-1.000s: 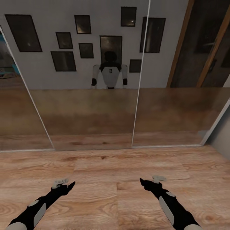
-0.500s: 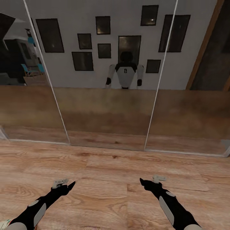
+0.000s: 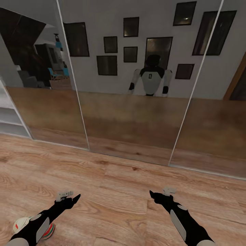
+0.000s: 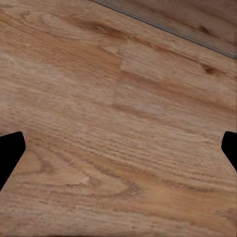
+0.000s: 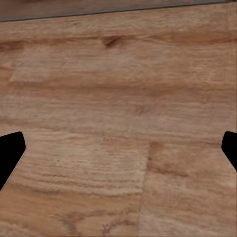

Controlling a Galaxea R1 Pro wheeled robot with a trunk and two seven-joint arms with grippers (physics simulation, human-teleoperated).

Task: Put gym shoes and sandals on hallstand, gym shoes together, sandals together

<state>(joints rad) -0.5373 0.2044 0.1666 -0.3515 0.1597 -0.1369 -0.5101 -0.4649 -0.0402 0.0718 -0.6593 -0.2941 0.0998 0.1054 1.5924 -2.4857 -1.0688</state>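
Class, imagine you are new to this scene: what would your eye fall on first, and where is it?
The mirrored sliding doors across the far wall strike first, with the robot's reflection among dark picture frames. Below, both black arms reach over the wood floor, left tool and right tool empty. A white-and-red gym shoe peeks out beside the left forearm.

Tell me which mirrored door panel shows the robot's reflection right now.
The middle mirrored panel: the white-and-black robot's reflection stands in it among dark picture frames. The left panel reflects a room with a blue chair instead.
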